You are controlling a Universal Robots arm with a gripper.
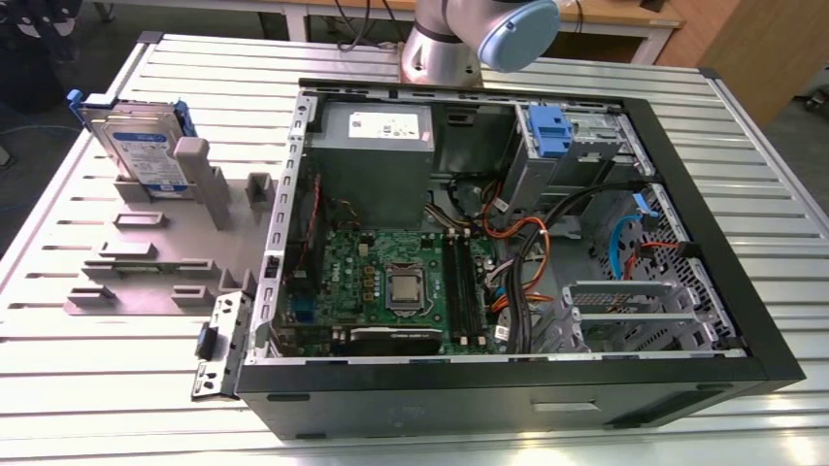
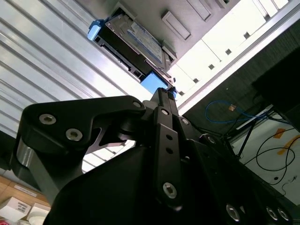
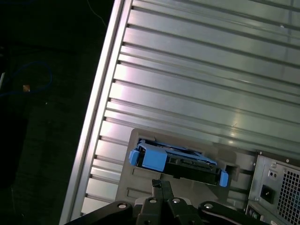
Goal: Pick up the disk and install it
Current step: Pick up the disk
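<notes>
a: where is the disk (image 1: 136,146) at this moment?
b: standing on edge in the grey holder (image 1: 143,262) on the worktop (image 1: 78,388), at the exterior view's left. it's just beside the open computer case (image 1: 518,383), outside it. its blue carrier (image 3: 152,159) frames it at both ends.
a: and the pincer (image 3: 161,183)?
b: clenched on nothing, as far as i can judge. in both wrist views its two fingers (image 2: 161,112) lie pressed together, tips pointing toward the disk's upper edge. it hangs above the disk and touches nothing.
a: so the step in hand is the approach for the pick?
b: i think so. to do it well, the jaws need to be spread before they reach the carrier (closed tips would only knock the drive in its slot). i'd set them across the thin width, near the middle of the upper edge. that way the pads meet the flat faces squarely and the weight hangs even.
a: any risk?
b: the holder's tall post (image 1: 194,180) stands close against the labelled face, so a finger coming down on that side may catch it. i'd keep the descent slow and in line with the slot.
</notes>
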